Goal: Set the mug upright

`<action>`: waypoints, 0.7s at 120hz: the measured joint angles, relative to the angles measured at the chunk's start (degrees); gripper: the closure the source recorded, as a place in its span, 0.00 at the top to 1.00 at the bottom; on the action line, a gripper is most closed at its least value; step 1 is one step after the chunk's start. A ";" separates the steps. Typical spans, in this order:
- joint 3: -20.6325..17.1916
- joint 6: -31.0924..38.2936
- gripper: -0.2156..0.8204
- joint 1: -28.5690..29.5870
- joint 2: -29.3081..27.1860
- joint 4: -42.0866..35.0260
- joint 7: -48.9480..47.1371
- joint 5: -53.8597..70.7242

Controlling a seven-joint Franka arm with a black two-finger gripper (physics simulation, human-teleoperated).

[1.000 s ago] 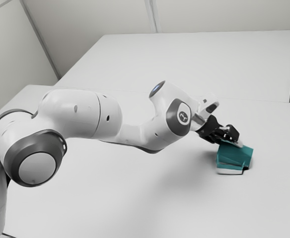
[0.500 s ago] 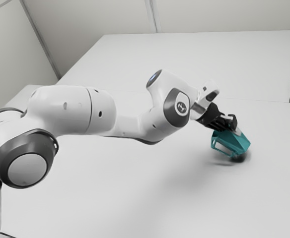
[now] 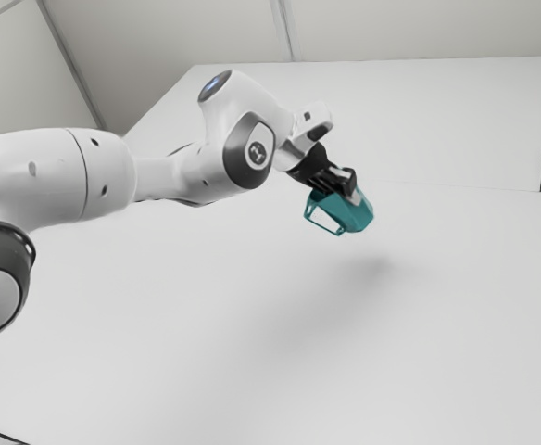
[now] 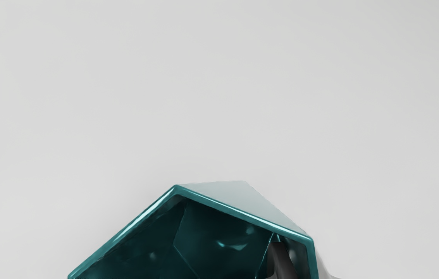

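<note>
The fingers (image 4: pixel 282 260) pinch the wall of the tilted mug (image 3: pixel 358 212) near its rim, one inside, holding it over the bench (image 3: pixel 252 324). It looks stiff, glossy, likely slippery; a flat facet should grip best.

Laboratory-like room, exact type uncertain: a white-and-grey Franka arm (image 3: pixel 48 176) extends over a smooth white table (image 3: pixel 206 352), with pale walls (image 3: pixel 159 37) marked by narrow seams beyond.
</note>
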 joint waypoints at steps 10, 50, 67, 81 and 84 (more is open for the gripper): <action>0.03 -2.43 0.04 3.36 -1.28 -0.68 -1.63 5.94; 7.05 -11.89 0.04 6.89 -4.79 -0.94 -7.17 21.64; 7.54 -16.19 0.04 9.38 -7.90 -1.49 -9.13 29.19; 6.37 -19.57 0.04 13.81 -9.53 -1.95 -10.29 33.66; 6.02 -20.17 0.04 14.62 -9.88 -2.24 -10.49 34.34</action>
